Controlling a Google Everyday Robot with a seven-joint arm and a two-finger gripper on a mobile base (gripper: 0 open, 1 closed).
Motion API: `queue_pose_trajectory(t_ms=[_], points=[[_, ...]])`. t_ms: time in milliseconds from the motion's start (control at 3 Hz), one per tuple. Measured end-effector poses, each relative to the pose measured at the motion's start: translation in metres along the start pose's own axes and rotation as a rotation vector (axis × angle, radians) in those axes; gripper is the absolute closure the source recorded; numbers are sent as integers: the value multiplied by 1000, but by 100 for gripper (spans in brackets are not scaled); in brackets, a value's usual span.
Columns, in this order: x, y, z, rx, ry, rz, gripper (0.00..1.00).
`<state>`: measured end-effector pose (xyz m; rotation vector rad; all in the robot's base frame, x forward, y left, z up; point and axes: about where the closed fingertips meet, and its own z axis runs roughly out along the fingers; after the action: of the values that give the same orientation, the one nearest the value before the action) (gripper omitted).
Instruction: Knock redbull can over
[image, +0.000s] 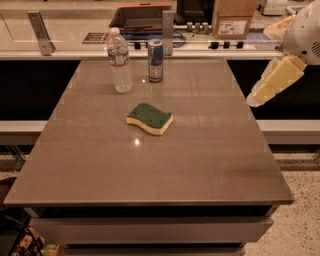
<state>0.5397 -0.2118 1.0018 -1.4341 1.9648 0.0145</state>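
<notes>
Upright redbull can (155, 60), red mark mid-body, beside labelled water bottle (120, 61), gripper (261, 94) far right, fully open

Warm, rather dim light is falling from overhead, giving everything a brownish-yellow cast. The table (210, 165) is shining softly, and a small bright glint is sitting on it just in front of the sponge (150, 118). The bottle (120, 60) and can (155, 61) are throwing pale reflections onto the glossy top. The counter (75, 30) behind is glowing brighter, while the gap beneath it is sinking into near black. Beyond the table's right side, the cream tool (254, 99) is catching the light.
</notes>
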Motion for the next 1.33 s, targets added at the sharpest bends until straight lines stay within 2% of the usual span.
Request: queue_pose_trajectory(t_ms=[333, 667, 1000, 1333], points=[[-21, -19, 34, -18, -123, 17, 0], [-38, -27, 71, -67, -221, 52, 0], [-51, -31, 103, -80, -259, 118, 0], [-61, -36, 129, -42, -287, 223, 0]])
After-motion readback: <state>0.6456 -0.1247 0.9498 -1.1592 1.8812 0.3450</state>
